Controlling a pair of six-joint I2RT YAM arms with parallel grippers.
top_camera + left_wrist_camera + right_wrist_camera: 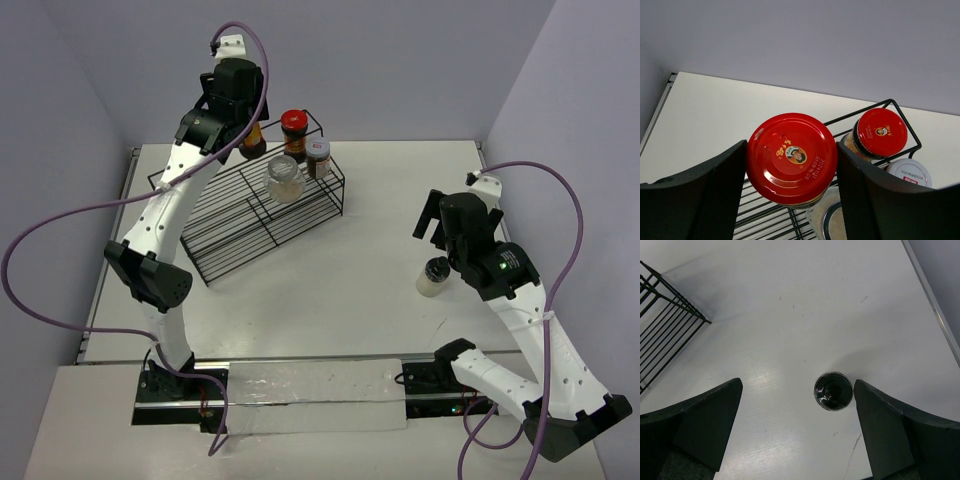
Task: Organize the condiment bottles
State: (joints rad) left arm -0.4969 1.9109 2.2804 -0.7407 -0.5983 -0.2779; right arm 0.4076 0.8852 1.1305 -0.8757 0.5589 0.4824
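My left gripper (pixel 791 167) is shut on a red-lidded jar (pixel 791 157) of dark brown sauce at the back left of the black wire rack (pixel 230 240); in the top view this jar (pixel 252 140) is half hidden by the gripper (pixel 240 115). On the rack's back right stand a second red-lidded jar (pixel 294 125), a grey-lidded dark jar (pixel 318 155) and a clear pale jar (pixel 284 178). My right gripper (pixel 797 390) is wide open above the black-lidded whitish jar (pixel 833 390), which stands on the table (pixel 350 280) close to the right finger.
The rack's wire rim (pixel 855 116) runs close behind the held jar. A corner of the rack (pixel 665 330) shows at the left of the right wrist view. The table's right edge (pixel 935 310) is near the black-lidded jar (pixel 434 277).
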